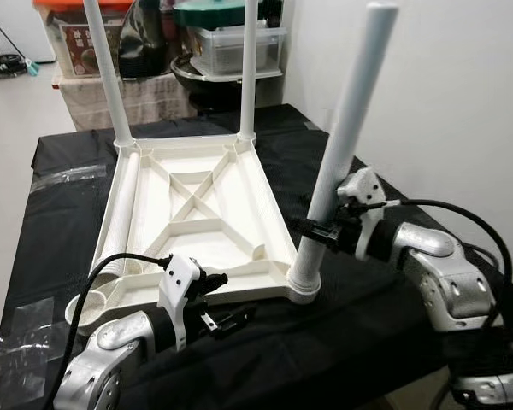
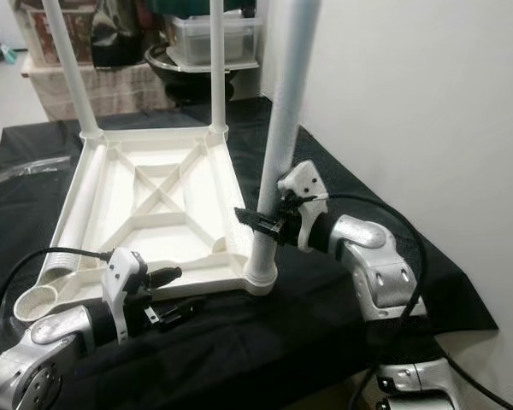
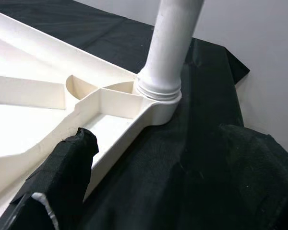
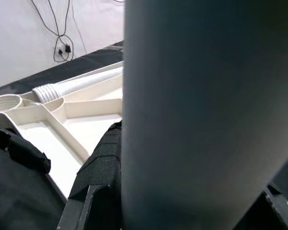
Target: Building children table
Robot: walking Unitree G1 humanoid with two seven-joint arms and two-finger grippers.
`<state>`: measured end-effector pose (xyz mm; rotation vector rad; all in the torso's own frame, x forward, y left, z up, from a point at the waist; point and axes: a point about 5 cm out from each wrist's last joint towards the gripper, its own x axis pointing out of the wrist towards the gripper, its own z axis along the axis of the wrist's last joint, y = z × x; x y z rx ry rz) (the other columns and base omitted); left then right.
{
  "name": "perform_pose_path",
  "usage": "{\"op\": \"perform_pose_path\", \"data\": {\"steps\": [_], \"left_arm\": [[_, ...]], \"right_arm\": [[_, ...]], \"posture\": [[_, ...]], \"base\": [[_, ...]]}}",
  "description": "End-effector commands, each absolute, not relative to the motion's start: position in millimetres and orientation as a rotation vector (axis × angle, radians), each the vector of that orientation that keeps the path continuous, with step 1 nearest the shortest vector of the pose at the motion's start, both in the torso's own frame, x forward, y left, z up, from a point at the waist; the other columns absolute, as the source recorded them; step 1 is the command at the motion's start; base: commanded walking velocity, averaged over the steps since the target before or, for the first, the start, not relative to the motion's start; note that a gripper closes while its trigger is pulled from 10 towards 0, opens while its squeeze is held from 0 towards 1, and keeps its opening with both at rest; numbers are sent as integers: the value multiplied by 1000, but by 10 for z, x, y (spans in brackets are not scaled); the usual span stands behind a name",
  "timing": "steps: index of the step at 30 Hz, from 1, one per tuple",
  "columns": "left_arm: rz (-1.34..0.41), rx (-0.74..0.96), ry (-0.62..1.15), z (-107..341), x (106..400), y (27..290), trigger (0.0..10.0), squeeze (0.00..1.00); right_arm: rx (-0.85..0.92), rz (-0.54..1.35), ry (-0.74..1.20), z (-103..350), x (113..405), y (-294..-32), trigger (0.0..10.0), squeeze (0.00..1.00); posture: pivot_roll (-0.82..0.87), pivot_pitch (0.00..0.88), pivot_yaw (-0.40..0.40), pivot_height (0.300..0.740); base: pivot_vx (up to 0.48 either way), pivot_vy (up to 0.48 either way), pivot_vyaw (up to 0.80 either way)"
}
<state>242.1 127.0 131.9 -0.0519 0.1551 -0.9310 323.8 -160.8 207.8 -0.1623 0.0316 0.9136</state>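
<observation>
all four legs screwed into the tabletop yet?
No: three legs stand in corner sockets, but the fourth leg lies loose inside the upturned tabletop, and the near-left socket is empty.

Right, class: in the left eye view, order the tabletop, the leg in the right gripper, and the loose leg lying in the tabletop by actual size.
1. Tabletop, upside down: largest.
2. Leg between the right gripper fingers, and the loose leg: unsure. The held leg looks bigger, but it stands nearer the camera.
</observation>
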Motion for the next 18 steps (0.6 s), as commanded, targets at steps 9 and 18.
{"op": "perform_pose_path", "data": {"steps": [9, 18], "left_arm": [[-940, -43, 172, 1301, 2353, 1309, 10000, 0], [-953, -46, 175, 1295, 2347, 1280, 10000, 0]], "right_arm": [[-106, 104, 200, 1680, 3595, -1883, 0, 0], [-89, -316, 267, 1312, 3268, -1852, 0, 0]], "posture": [[100, 0, -87, 740], [90, 0, -75, 740]], "base": [[0, 0, 0], [0, 0, 0]]}}
